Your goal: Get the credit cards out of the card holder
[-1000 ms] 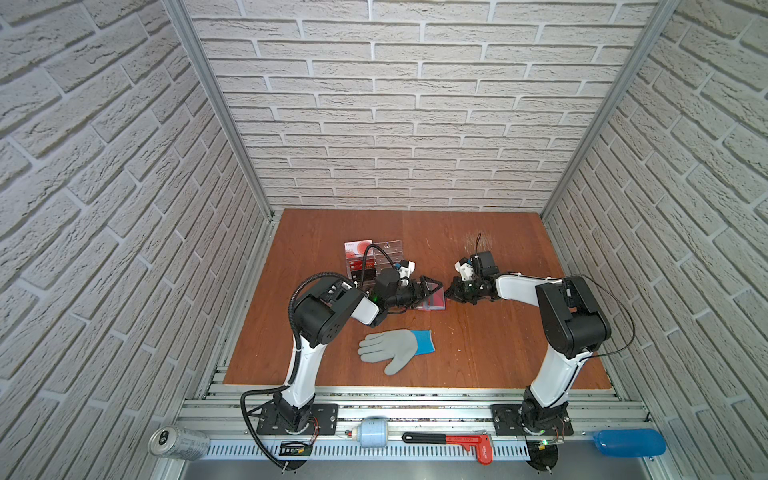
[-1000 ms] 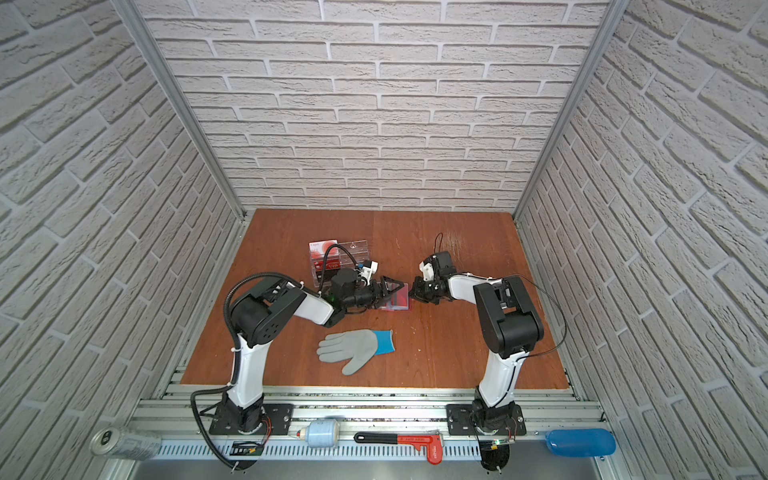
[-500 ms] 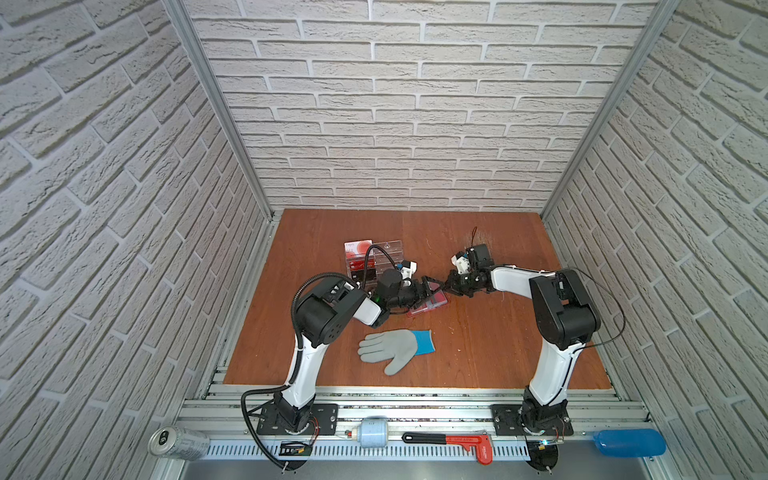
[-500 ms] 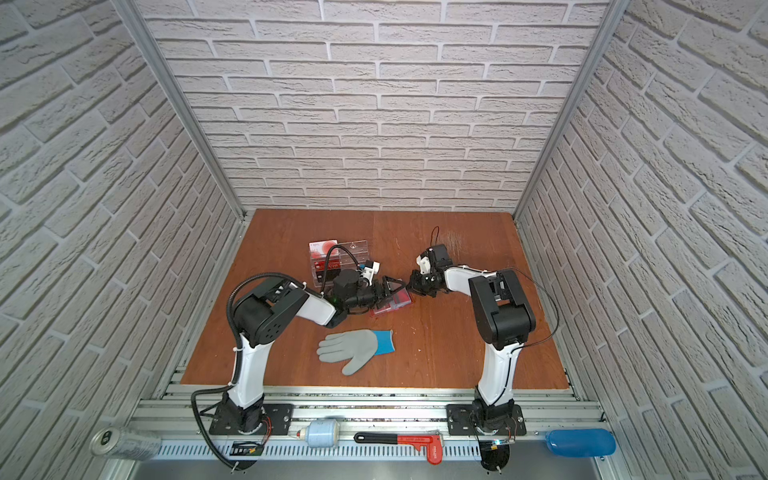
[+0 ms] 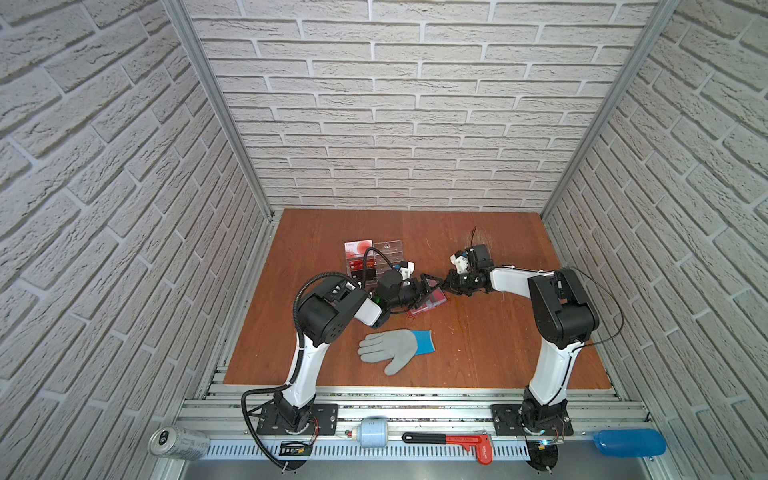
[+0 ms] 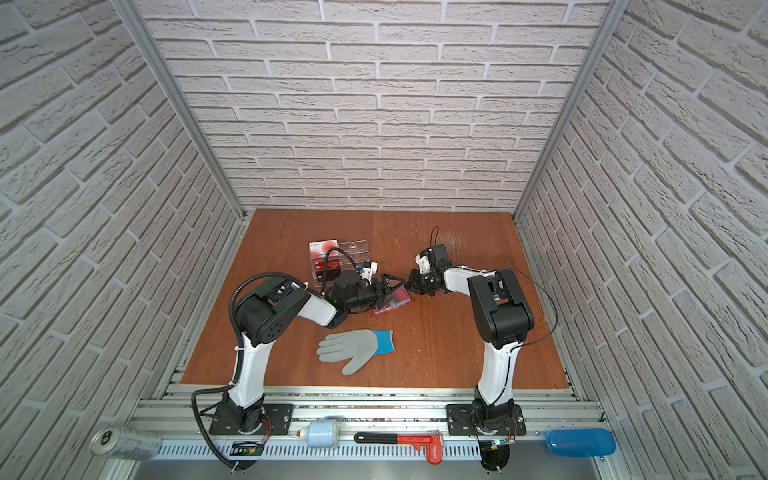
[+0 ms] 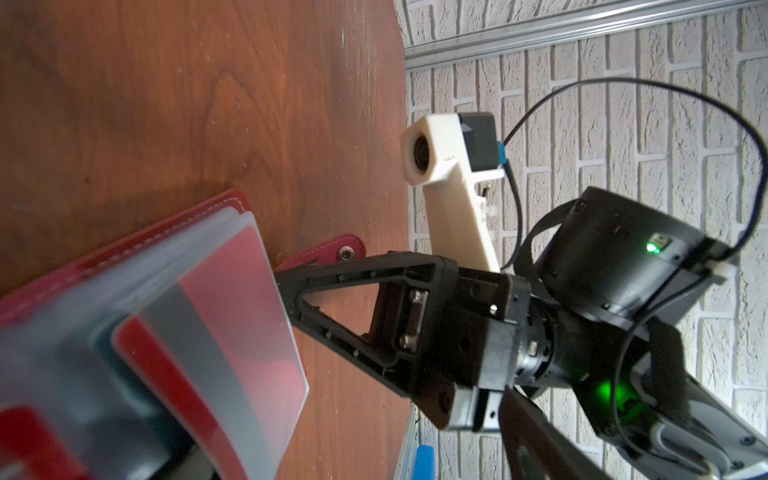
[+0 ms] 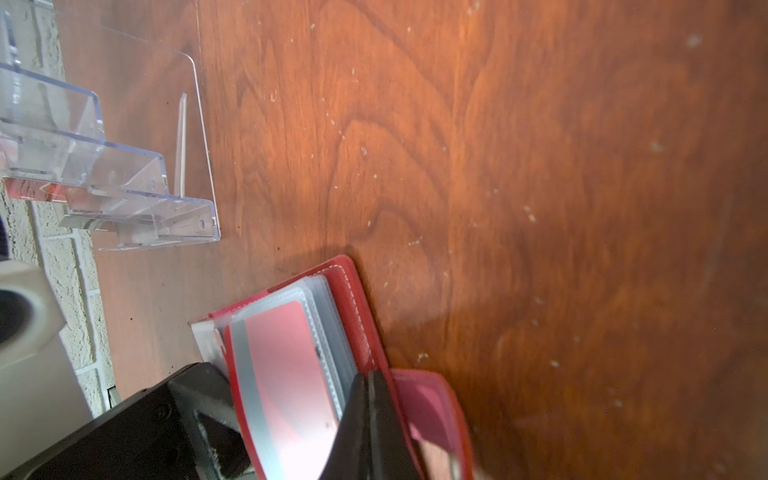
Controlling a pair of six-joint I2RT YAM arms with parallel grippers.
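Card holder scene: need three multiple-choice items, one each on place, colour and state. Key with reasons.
1. Where on the table is the card holder?
A. at its back edge
B. between left gripper and right gripper
C. overhanging the front edge

2. The cuff of the glove is:
A. red
B. yellow
C. blue

3. The card holder is:
A. open, sleeves showing
B. snapped shut
C. standing on end

Key: B, both grippers converge on it mid-table; C, blue band at the grey glove's wrist; A, strap tab lies loose, clear sleeves fan out.
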